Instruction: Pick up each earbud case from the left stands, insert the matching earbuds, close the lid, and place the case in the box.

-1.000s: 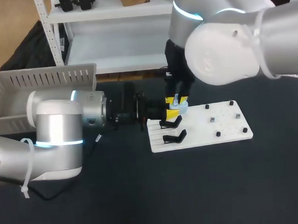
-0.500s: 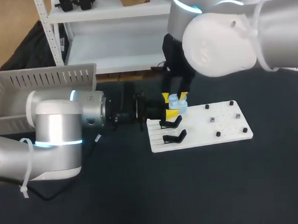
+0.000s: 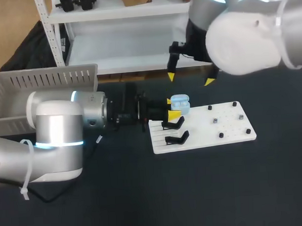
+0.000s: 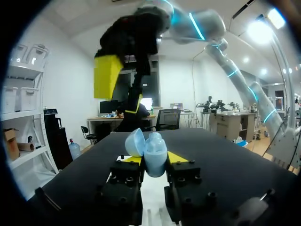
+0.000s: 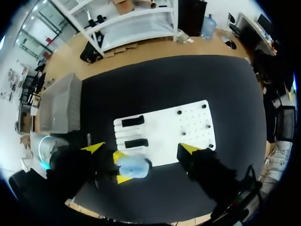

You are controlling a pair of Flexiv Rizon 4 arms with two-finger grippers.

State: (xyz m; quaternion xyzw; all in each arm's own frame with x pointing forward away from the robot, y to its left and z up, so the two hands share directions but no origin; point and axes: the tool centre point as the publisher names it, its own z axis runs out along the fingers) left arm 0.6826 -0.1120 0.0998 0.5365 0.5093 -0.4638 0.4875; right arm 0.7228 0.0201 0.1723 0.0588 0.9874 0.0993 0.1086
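A light-blue earbud case (image 3: 180,104) is held just above the white board's (image 3: 228,131) far-left corner, with my left gripper (image 3: 173,108) shut on it from both sides. In the left wrist view the case (image 4: 153,149) sits between my yellow tips with its lid swung open. My right gripper (image 3: 190,79) hangs open well above and behind the case, with nothing between its fingers. From the right wrist the case (image 5: 133,167) lies far below the spread fingers (image 5: 93,147). Two empty black stands (image 3: 173,124) lie on the board's left part.
Small pegs (image 3: 214,121) stick up from the board's right half. A grey slotted bin (image 3: 18,94) stands at the table's far left, behind my left arm. Dark table surface surrounds the board (image 5: 193,127).
My right gripper was pinched down at the top of the case; it has opened wide and risen up and back. The left gripper and the case have kept still.
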